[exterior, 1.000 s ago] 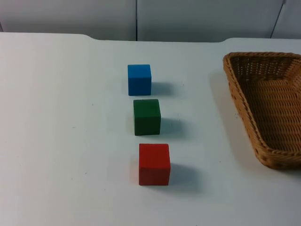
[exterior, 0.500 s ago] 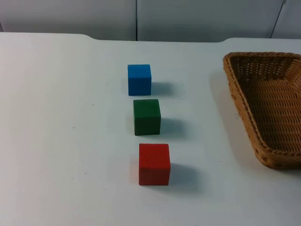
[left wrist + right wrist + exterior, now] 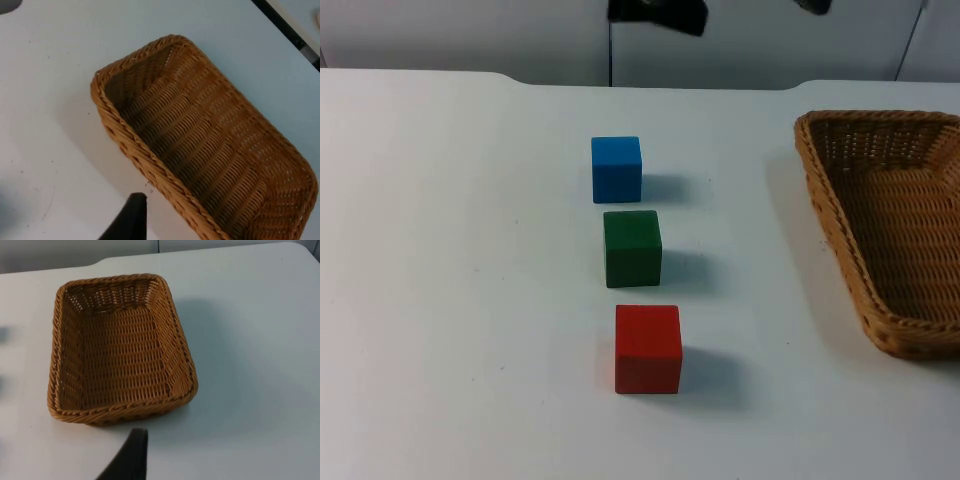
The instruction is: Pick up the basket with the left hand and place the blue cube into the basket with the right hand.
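The blue cube [image 3: 616, 168] stands at the far end of a row of three blocks near the table's middle. The woven basket [image 3: 832, 215] sits empty at the table's right side, partly cut off by the picture's edge. My left gripper [image 3: 131, 222] hangs high above the table, just outside one long wall of the basket [image 3: 131, 137]. My right gripper [image 3: 131, 455] is also up in the air, short of a narrow end of the basket [image 3: 56, 355]. Dark parts of the left gripper show at the far edge.
A green cube [image 3: 632, 248] sits just in front of the blue one, and a red cube [image 3: 648, 348] is nearest to me. White table [image 3: 450, 280] stretches open to the left of the blocks. The grey partition wall [image 3: 470, 35] closes the back.
Dark parts of the left gripper have come into the top view at its far edge. The three cubes and the basket have not moved.
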You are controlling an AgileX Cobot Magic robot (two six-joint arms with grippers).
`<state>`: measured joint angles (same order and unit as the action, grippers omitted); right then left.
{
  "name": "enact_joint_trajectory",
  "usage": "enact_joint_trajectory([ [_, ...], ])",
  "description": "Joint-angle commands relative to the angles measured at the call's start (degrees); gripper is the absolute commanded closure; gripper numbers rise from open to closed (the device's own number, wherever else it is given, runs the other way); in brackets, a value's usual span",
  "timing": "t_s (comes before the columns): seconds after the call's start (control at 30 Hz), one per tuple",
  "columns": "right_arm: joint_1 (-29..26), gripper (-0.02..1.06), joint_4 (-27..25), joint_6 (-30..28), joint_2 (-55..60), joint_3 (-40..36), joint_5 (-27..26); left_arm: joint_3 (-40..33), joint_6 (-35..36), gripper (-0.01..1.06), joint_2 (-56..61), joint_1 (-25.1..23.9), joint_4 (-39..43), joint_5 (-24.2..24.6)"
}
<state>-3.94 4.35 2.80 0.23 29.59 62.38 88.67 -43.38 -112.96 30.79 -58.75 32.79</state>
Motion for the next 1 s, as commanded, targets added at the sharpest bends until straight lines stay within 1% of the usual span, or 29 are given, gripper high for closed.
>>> enact_joint_trajectory([
  [0.0,-0.27,0.04,-0.24,-0.14,-0.23,-0.44,-0.52,5.50,5.41,0.00,-5.40,2.21,3.32,-0.14],
  [0.03,-0.27,0.04,-0.24,-0.14,-0.23,-0.44,-0.52,5.50,5.41,0.00,-5.40,2.21,3.32,-0.14],
  [0.17,-0.27,0.04,-0.24,-0.14,-0.23,-0.44,-0.52,12.90,13.34,0.00,-12.67,4.32,10.20,1.23],
  [0.2,-0.27,0.04,-0.24,-0.14,-0.23,-0.44,-0.52,12.90,13.34,0.00,-12.67,4.32,10.20,1.23],
  [0.23,-0.27,0.04,-0.24,-0.14,-0.23,-0.44,-0.52,14.73,14.70,0.00,-14.51,4.85,12.12,1.36],
  [0.27,-0.27,0.04,-0.24,-0.14,-0.23,-0.44,-0.52,17.59,17.59,0.00,-17.31,5.44,14.95,1.81],
  [0.33,-0.27,0.04,-0.24,-0.14,-0.23,-0.44,-0.52,21.10,21.92,0.00,-20.63,6.15,18.48,2.91],
  [0.37,-0.27,0.04,-0.24,-0.14,-0.23,-0.44,-0.52,21.10,21.92,0.00,-20.63,6.15,18.48,2.91],
  [0.43,-0.27,0.04,-0.24,-0.14,-0.23,-0.44,-0.52,24.52,24.78,0.00,-24.10,6.66,19.27,4.44],
  [0.5,-0.27,0.04,-0.24,-0.14,-0.23,-0.44,-0.52,28.13,25.80,0.00,-26.84,7.01,19.39,6.42],
  [0.53,-0.27,0.04,-0.24,-0.14,-0.23,-0.44,-0.52,28.13,25.80,0.00,-26.84,7.01,19.39,6.42],
  [0.57,-0.27,0.04,-0.24,-0.14,-0.23,-0.44,-0.52,29.63,26.05,0.00,-28.10,7.25,19.51,7.12],
  [0.67,-0.27,0.04,-0.24,-0.14,-0.23,-0.44,-0.52,33.07,29.07,0.00,-31.02,7.91,21.93,7.62],
  [0.97,-0.27,0.04,-0.24,-0.14,-0.23,-0.44,-0.52,37.91,31.89,0.00,-35.71,8.79,23.43,7.85],
])
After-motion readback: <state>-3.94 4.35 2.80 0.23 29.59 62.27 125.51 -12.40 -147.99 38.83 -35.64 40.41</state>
